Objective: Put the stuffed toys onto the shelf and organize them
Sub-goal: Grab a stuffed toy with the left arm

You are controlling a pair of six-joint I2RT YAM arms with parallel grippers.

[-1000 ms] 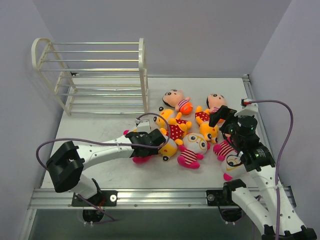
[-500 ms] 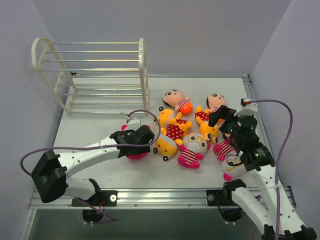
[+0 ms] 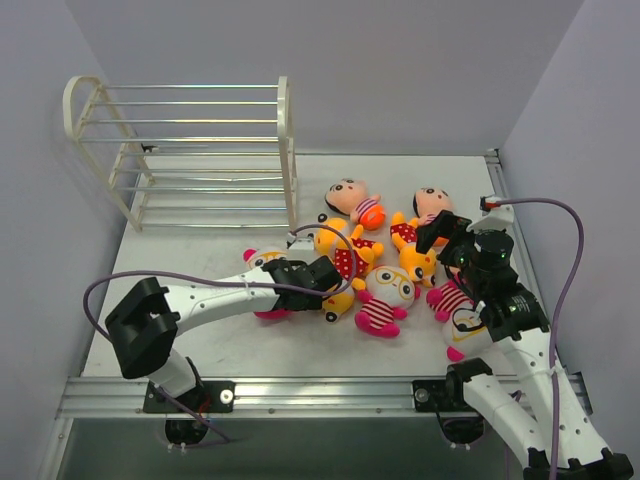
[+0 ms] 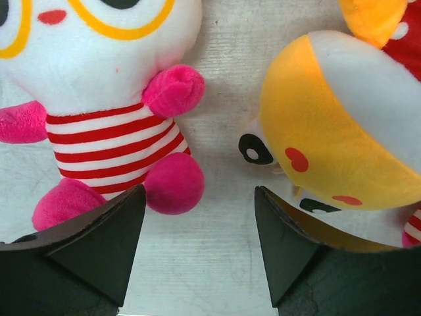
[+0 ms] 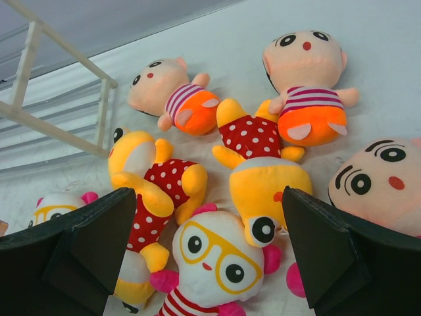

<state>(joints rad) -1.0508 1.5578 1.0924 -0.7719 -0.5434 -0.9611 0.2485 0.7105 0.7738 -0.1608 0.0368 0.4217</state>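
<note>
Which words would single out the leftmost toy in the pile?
From the shelf at the back left, come forward to the toy pile. The leftmost pink toy lies partly under the left arm; unlike the other pink ones, it has no toy on its left.

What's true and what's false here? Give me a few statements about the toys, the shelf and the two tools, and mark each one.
1. The shelf is empty. True.
2. The left tool grips a pink toy in the air. False: its jaws are open over bare table, with the pink striped toy on one side and a yellow toy on the other.
3. The right tool is open. True.
4. The toys stand upright in a row. False: they lie in a loose heap on the table, right of the shelf.
5. The pink striped toy wears yellow-rimmed glasses. True.
</note>
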